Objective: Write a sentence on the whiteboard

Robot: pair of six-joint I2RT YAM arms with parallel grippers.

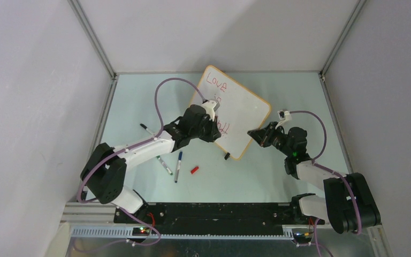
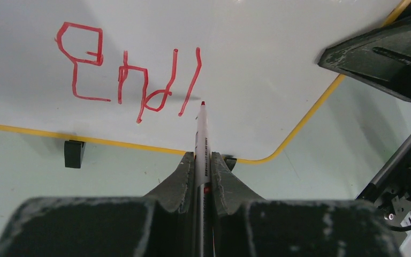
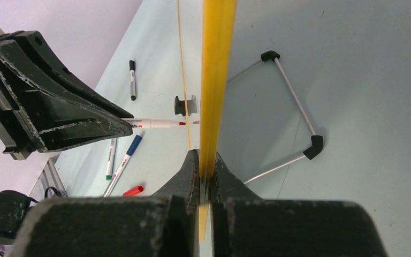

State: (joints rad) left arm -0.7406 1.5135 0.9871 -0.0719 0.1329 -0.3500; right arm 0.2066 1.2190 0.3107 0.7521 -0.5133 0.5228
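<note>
Table [image 1: 139,107]: pale green, walled on three sides, arms based at the near edge.

Whiteboard [image 1: 243,110]: stands propped at mid-table, towards the back, with its face turned to the left arm. In the right wrist view it shows edge-on, and a wire stand [image 3: 294,107] is behind it.

Right gripper [image 3: 206,160]: jaws pinched tight on the board's orange frame at its right edge, steadying it.

Left gripper [image 2: 202,163]: jaws narrow, clamped on the barrel of a red marker [image 2: 201,134]. The tip points at the board just right of the last stroke. It is very close to the surface, but I cannot tell whether it touches.

Sentence [image 2: 128,80]: in the top view "Love" and a short second line can be read. The wrist view shows a third line, "Endl".

Progress (judgement): two lines are complete and the third looks complete too. Now the marker must come off the board.

Loose items, left of the board: a blue marker [image 1: 179,166], two more markers and a red cap [image 1: 194,169].
</note>
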